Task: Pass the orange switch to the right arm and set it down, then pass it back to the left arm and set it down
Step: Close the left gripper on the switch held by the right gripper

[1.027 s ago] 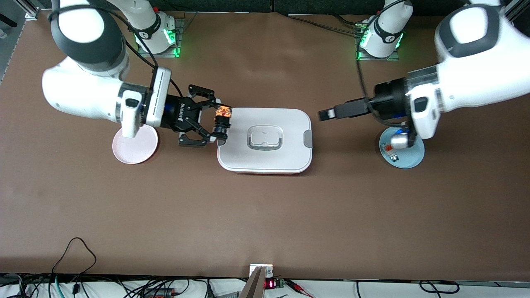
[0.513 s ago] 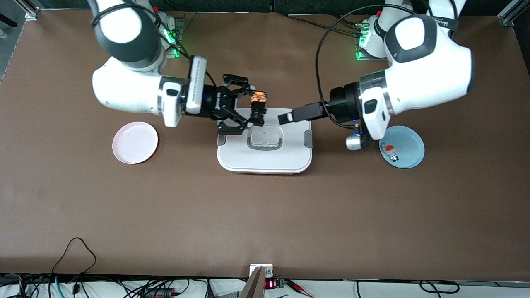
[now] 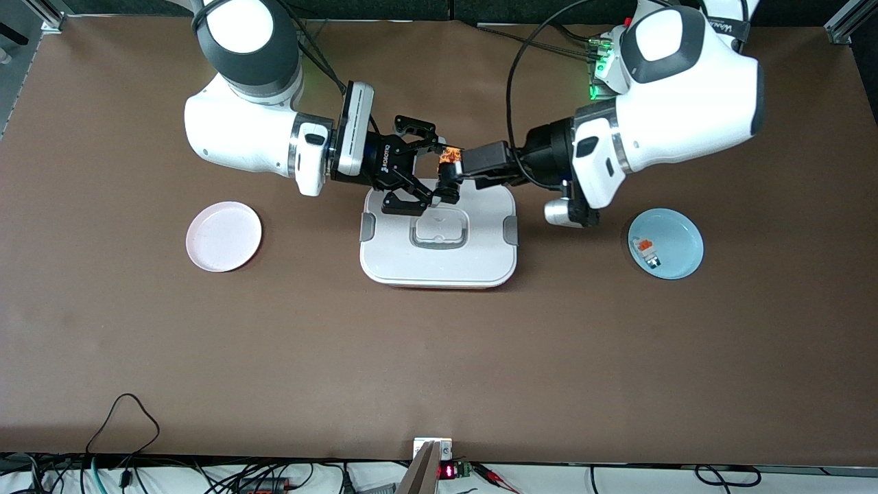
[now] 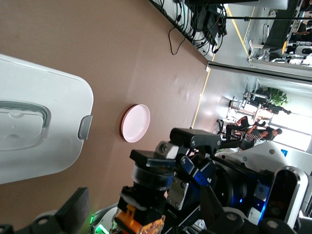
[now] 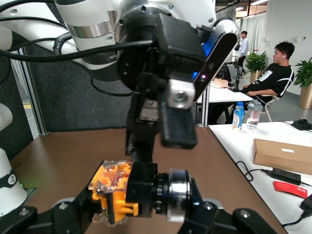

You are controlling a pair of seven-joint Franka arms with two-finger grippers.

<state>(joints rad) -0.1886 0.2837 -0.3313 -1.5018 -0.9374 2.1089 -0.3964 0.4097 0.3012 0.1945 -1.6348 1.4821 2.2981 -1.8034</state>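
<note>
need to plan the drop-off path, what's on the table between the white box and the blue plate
In the front view, only bare brown table lies between the box and the blue plate. The right arm's wrist camera hangs above that stretch, not on it.

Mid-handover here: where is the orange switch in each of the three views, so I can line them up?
Front view: the orange switch is in the right gripper, above the box, meeting the left gripper.
Left wrist view: orange switch at the picture's lower edge.
Right wrist view: orange switch low in the picture, between black fingers.
Shared landmark: the switch's silver ring.
</note>
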